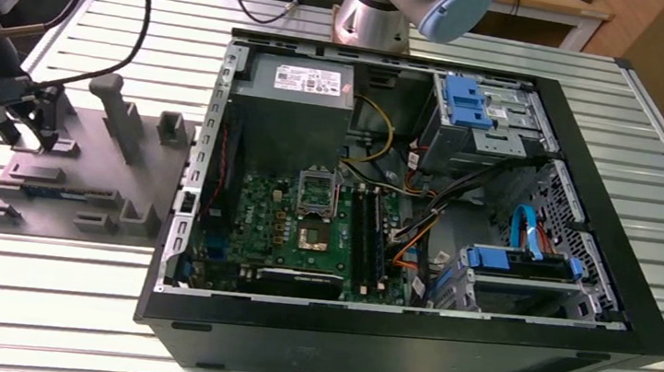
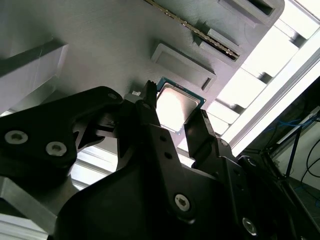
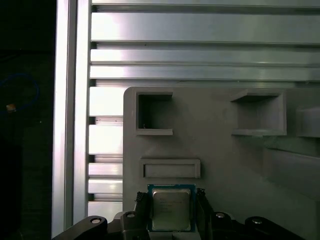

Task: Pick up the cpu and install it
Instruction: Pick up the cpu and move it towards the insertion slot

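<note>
Clamping the cpu (image 3: pixel 171 210) by two opposite edges, the gripper (image 3: pixel 171 200) stands low over the grey fixture (image 3: pixel 225 165). In both wrist views one black finger (image 2: pixel 150 115) lies against each side of the chip, with its pale metal top facing the cameras and a thin green border around it.

1. Position of the cpu. The chip sits between the fingertips, just beside a shallow rectangular raised frame (image 3: pixel 170 168) on the fixture. Whether it rests on the fixture surface or is raised off it cannot be told.
2. Position of the gripper. In the exterior view the gripper (image 1: pixel 47 142) is at the exterior view's left, with its tips down at the fixture (image 1: pixel 123 173), well apart from the computer case (image 1: pixel 415 343).
3. Fixture. The grey plate lies on the slatted metal table (image 1: pixel 51 277) and carries upright posts, open square pockets (image 3: pixel 154 114) and a long thin stick (image 2: pixel 200 32) set in a slot.
4. Computer case. The black case lies on its side with the panel off. Inside are the green board (image 1: pixel 266 225), a square socket (image 1: pixel 314 212) with its frame raised, and a grey box (image 1: pixel 298 99) with a white label.
5. A second robot base (image 1: pixel 382 11) stands beyond the case.
</note>
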### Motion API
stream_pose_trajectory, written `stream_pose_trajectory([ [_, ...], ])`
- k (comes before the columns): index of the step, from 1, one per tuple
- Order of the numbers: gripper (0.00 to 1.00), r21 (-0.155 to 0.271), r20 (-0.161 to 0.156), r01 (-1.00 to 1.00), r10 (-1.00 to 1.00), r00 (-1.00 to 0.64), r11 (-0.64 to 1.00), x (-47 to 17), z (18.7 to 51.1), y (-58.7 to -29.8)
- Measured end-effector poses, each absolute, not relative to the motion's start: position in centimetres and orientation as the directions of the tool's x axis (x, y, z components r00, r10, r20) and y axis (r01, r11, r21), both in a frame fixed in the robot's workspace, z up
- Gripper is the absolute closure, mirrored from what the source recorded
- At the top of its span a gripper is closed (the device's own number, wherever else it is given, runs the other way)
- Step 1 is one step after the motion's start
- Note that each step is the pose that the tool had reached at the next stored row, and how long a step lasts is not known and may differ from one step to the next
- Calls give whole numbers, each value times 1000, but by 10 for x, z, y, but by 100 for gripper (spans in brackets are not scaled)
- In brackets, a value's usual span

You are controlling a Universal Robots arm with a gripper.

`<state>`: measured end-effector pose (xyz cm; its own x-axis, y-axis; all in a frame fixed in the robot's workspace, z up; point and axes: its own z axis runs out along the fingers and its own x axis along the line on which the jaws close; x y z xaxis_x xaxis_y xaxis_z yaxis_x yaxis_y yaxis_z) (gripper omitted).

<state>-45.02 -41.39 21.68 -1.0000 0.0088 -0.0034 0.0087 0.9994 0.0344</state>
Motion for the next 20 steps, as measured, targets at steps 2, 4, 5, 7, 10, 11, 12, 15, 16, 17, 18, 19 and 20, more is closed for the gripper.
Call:
stream_pose_trajectory([
  [2,53,34,-4,9,9,-1000,999,-450,217,-414],
  [4,53,34,-4,9,9,-1000,999,-450,218,-414],
  [5,53,34,-4,9,9,-1000,999,-450,218,-414],
  [7,53,34,-4,9,9,-1000,999,-450,218,-414],
  [10,53,34,-3,9,9,-1000,999,-450,227,-414],
  [11,53,34,-3,9,9,-1000,999,-450,227,-414],
  [12,53,34,-3,9,9,-1000,999,-450,227,-414],
  [15,53,34,-4,9,9,-1000,999,-450,228,-414],
  [16,53,34,-4,9,9,-1000,999,-450,228,-413],
  [17,53,34,-4,9,9,-1000,999,-450,228,-413],
  [18,53,34,-3,9,9,-1000,999,-450,228,-414],
  [19,53,34,-3,9,9,-1000,999,-450,228,-413],
  [20,53,34,-3,9,9,-1000,999,-450,229,-413],
])
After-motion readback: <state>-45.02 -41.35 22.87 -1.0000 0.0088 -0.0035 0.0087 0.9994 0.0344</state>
